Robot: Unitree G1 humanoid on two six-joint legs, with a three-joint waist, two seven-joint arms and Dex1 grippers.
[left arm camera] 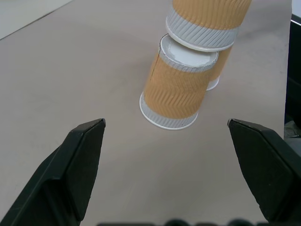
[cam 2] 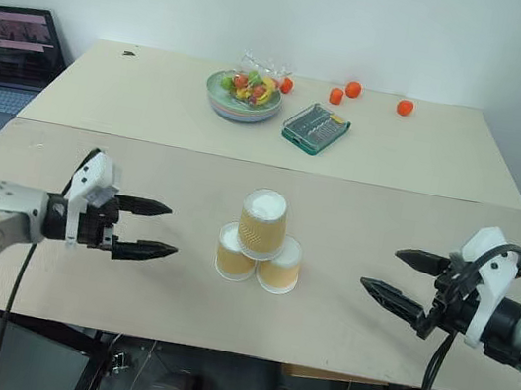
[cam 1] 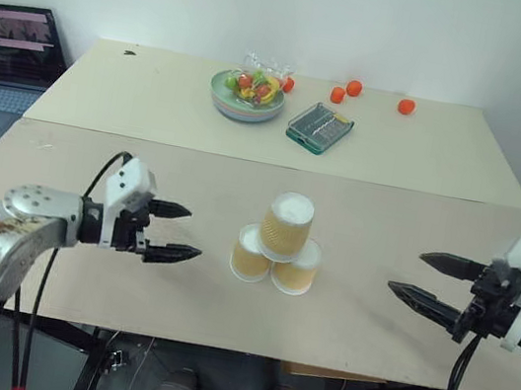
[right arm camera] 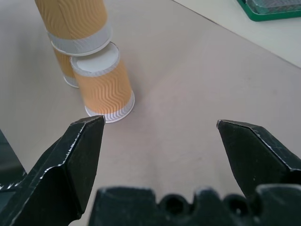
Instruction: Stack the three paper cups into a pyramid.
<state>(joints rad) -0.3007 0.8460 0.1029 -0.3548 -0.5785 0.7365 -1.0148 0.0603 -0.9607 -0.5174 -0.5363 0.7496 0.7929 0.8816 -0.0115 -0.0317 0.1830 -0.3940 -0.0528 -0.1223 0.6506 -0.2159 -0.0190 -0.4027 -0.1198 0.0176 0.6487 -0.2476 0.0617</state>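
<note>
You are holding the left claw [cam 1: 177, 232] released and empty, the three paper cups [cam 1: 278, 243] are standing pyramided mid-worktop [cam 1: 97, 158], the right claw [cam 1: 419, 277] is gaping empty; stacking looks complete, so just keep clear.

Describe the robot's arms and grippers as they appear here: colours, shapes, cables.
The left arm is a rounded silver-grey shell, scuffed with brownish marks, ending in a black wrist with a white block on top. The left gripper and right gripper each have two tapered, pointed black fingers. The right wrist carries a white bracket. Black cables loop from both wrists and hang below the arms.
</note>
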